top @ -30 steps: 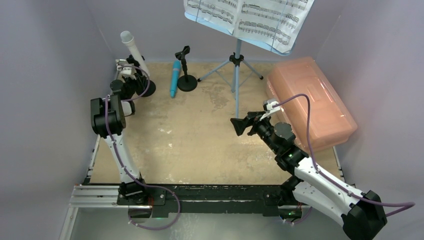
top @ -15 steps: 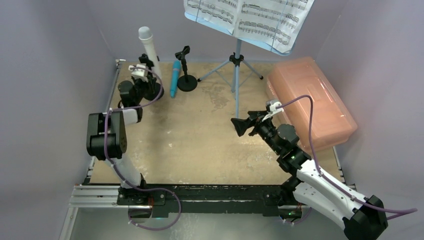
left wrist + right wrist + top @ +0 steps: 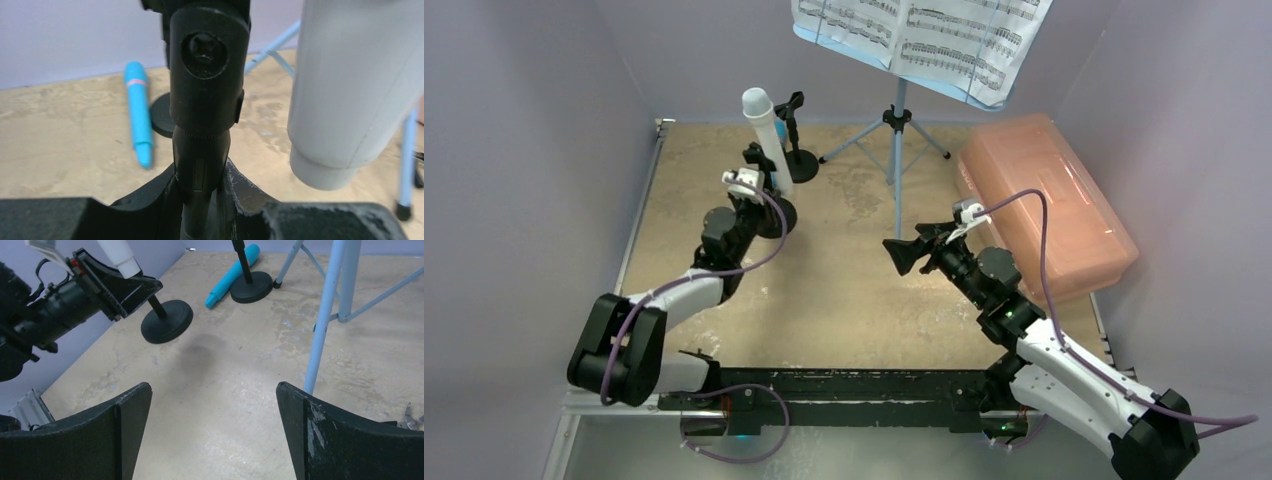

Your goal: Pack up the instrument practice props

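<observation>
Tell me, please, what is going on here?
The left gripper is shut on a black mic holder with the white microphone in it, held off the table. The right gripper hangs open mid-table. The blue microphone lies beside the second holder; the music stand is up and the pink box closed.
</observation>
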`<action>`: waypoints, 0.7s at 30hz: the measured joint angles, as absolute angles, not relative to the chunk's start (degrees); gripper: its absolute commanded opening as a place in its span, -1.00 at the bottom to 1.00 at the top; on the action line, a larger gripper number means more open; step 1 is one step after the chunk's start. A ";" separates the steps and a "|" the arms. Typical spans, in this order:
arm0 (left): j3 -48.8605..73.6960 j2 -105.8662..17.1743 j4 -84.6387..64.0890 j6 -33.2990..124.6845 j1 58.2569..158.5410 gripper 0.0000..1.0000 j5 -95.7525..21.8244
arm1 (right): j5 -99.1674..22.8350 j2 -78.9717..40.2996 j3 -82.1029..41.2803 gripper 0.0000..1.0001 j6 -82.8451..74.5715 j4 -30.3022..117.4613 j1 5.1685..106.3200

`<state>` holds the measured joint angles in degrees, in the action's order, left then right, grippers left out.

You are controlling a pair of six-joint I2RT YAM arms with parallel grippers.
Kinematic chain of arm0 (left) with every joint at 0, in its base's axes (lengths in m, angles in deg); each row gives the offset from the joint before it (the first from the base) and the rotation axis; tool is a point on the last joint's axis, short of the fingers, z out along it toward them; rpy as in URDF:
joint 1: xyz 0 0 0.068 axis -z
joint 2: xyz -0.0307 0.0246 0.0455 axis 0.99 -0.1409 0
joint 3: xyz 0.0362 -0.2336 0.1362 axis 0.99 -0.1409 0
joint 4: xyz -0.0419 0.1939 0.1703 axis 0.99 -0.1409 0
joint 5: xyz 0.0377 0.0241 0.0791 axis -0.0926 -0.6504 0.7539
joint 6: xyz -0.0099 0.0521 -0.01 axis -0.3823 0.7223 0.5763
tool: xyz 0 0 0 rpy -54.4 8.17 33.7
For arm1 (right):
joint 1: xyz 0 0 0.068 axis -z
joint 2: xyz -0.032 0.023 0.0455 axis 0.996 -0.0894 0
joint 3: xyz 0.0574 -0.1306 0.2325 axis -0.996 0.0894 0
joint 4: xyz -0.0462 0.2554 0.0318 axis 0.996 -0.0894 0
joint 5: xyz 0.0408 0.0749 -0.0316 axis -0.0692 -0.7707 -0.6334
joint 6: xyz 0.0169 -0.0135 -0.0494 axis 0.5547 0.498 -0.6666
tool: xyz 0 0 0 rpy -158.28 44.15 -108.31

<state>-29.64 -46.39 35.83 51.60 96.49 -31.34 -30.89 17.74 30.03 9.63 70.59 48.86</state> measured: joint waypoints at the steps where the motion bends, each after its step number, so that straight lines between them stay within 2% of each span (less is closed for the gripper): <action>1: -30.80 -44.82 35.48 50.75 98.76 -1.00 -29.50 | -31.21 17.50 30.03 0.96 9.76 70.55 48.86; 11: -42.17 -33.47 33.86 44.58 115.15 -1.00 -11.64 | -34.80 15.62 29.64 0.96 12.58 69.71 48.86; 21: -47.94 -38.98 38.82 43.45 133.01 -1.00 6.21 | -37.29 13.67 25.90 0.95 16.51 68.32 45.17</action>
